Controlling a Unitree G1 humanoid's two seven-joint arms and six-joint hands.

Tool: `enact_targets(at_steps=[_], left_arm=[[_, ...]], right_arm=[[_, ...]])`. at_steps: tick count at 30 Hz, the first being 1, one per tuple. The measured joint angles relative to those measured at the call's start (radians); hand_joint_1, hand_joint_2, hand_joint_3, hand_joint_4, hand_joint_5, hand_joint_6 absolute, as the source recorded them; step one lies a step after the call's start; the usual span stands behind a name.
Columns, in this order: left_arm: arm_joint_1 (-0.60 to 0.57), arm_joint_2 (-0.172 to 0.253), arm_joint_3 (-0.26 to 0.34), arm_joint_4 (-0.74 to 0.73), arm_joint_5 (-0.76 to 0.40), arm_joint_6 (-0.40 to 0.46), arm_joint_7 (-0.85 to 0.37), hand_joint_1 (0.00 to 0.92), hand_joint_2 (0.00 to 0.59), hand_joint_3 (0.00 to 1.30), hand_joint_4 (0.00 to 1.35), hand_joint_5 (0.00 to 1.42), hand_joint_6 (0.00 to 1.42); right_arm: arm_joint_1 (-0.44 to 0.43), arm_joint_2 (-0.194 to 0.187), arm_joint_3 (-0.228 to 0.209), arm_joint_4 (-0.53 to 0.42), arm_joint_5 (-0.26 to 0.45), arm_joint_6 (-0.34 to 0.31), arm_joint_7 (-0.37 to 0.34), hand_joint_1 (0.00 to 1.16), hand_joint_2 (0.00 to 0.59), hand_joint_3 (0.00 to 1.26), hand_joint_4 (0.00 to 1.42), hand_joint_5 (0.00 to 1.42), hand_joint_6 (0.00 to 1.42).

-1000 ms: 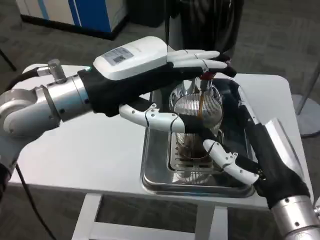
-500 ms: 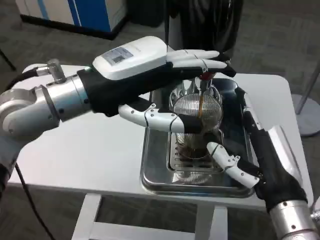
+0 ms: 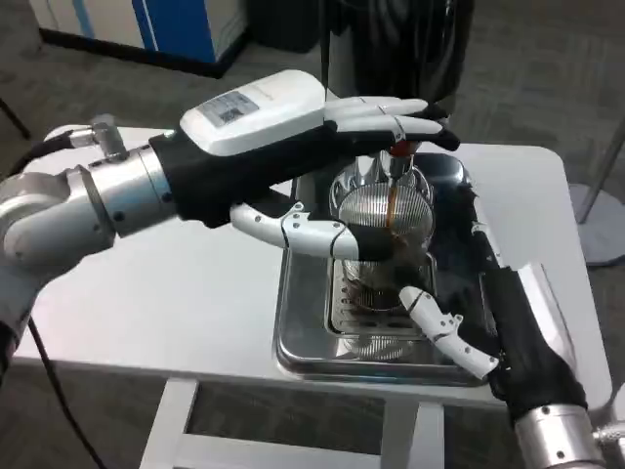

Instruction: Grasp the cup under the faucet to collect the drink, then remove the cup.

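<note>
A ribbed clear cup (image 3: 376,217) stands on the drip grate (image 3: 344,311) of a steel tray (image 3: 298,337), under the faucet (image 3: 401,154). A thin brown stream runs from the faucet into the cup, and dark drink sits at its bottom. My left hand (image 3: 293,137) reaches over from the left. Its fingers (image 3: 386,114) lie flat on top of the faucet and its thumb (image 3: 298,230) stretches across the cup's front. My right hand (image 3: 488,313) is low at the cup's right with fingers apart, and its thumb (image 3: 437,322) tip is in front of the cup's lower right side.
The black drink dispenser (image 3: 400,39) rises behind the tray. The white table (image 3: 176,303) extends to the left, with its front edge close below the tray. A blue-and-white cabinet (image 3: 127,24) stands on the floor at the far left.
My right hand has drawn back and down from the cup, but its thumb tip is still in front of the cup. The left hand stays on the faucet and the stream keeps running.
</note>
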Motion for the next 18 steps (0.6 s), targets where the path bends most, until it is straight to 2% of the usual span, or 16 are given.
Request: enact_targets(at_steps=[7, 18], left_arm=[[0.002, 0.004, 0.001, 0.0, -0.011, 0.0, -0.003, 0.0, 0.161, 0.19, 0.1, 0.1, 0.38], [0.005, 0.001, 0.043, 0.038, -0.123, 0.051, -0.061, 0.0, 0.163, 0.19, 0.1, 0.12, 0.4]], right_arm=[[-0.024, 0.026, 0.019, 0.04, 0.003, -0.017, -0.011, 0.46, 0.302, 0.0, 0.0, 0.0, 0.0], [-0.031, 0.032, 0.026, 0.054, 0.004, -0.017, -0.015, 0.46, 0.302, 0.0, 0.0, 0.0, 0.0]])
